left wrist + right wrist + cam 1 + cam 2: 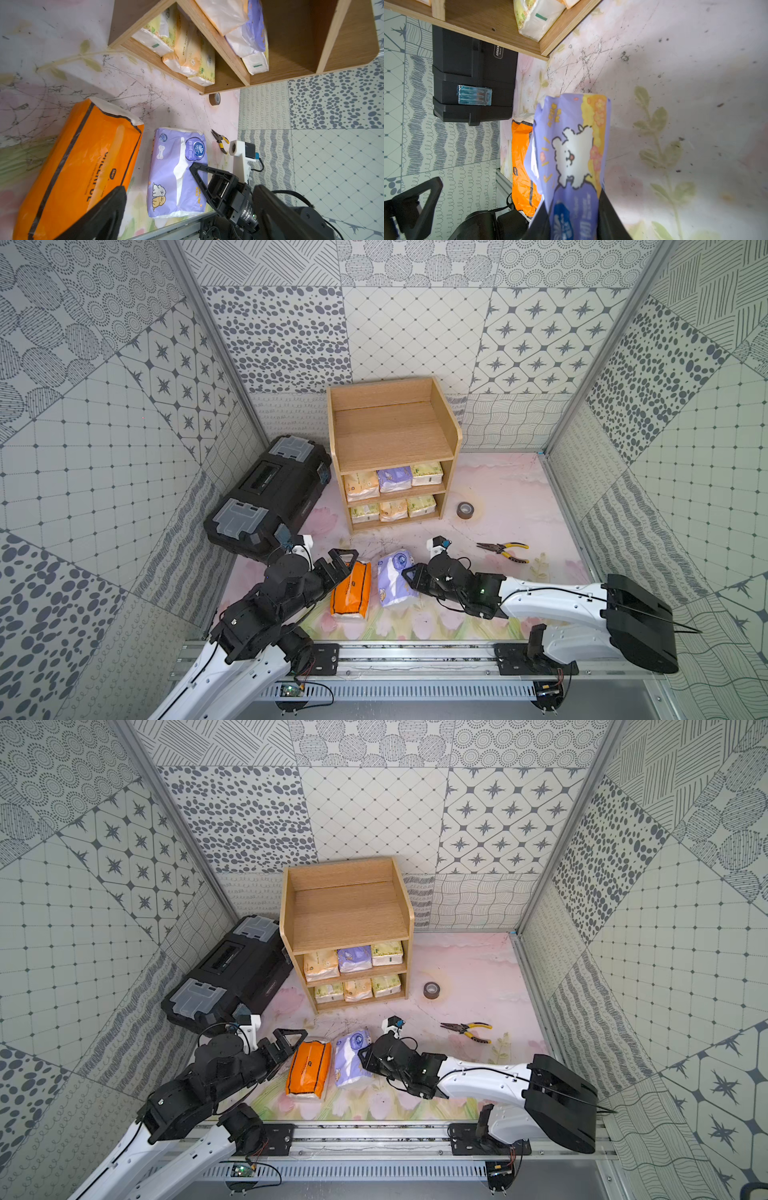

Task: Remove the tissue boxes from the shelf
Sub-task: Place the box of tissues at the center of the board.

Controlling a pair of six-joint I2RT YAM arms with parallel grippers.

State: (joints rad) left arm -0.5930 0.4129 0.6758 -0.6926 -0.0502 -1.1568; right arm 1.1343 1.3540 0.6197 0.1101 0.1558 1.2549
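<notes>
Lavender pack [392, 578] clamped in the right jaws, low by the front edge of the surface [498, 489], long axis running front to back, just beside the orange pack [351, 591]. Left jaws gaping and empty at the orange one's far side. 6 packs [392, 510] sit in the shelf [390, 435] toward the back edge, short ends facing out. My call: the free left jaws go in straight.

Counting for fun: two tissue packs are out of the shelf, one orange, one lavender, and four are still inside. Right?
Not four: both top views show six inside the shelf, three on the middle tier, three on the bottom. The orange pack and the lavender pack are out, as you say.
</notes>
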